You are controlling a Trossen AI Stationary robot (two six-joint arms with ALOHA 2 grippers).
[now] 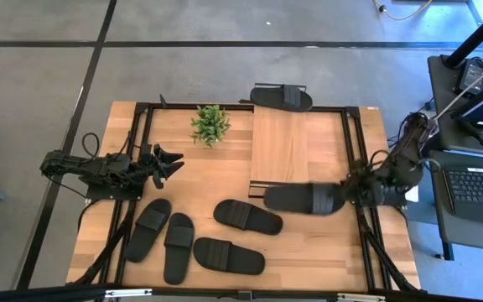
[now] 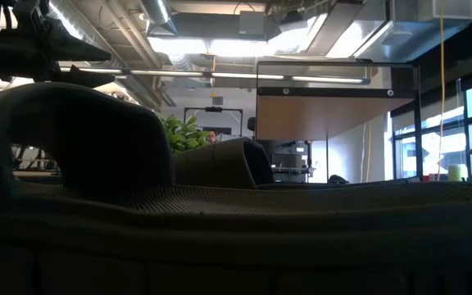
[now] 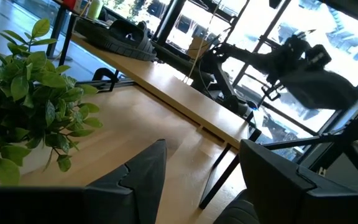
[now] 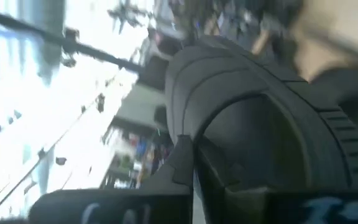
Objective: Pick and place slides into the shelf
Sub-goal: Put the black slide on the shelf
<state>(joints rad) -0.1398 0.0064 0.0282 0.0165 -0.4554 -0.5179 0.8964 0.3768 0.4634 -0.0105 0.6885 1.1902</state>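
Note:
A black slide [image 1: 304, 198] hangs at the near end of the shelf [image 1: 279, 143], with my right gripper [image 1: 348, 195] shut on it; the right wrist view shows its strap [image 4: 241, 81] close up. Another slide [image 1: 282, 97] lies on the shelf's far end. Several slides [image 1: 247, 216] lie flat on their soles on the table's near part, one of them right in front of the low camera [image 2: 97, 164]. My left gripper [image 1: 170, 164] stands open at the table's left, empty, pointing toward the shelf; the left wrist view shows the gap between its fingers [image 3: 204, 180]. My right gripper holds the slide by the end toward the table's right [image 1: 335, 199], pinched between its two fingers [image 4: 216, 174] at the sole's edge [image 4: 185, 140]. The fingers come level from the table's right, along the slide. The slide sticks out toward the table's left, off the tabletop.
A small green potted plant [image 1: 210, 124] stands left of the shelf, close to my left gripper. Black frame rails [image 1: 141, 134] run along the table's left and right sides. A laptop [image 1: 480, 189] sits off the table at the right.

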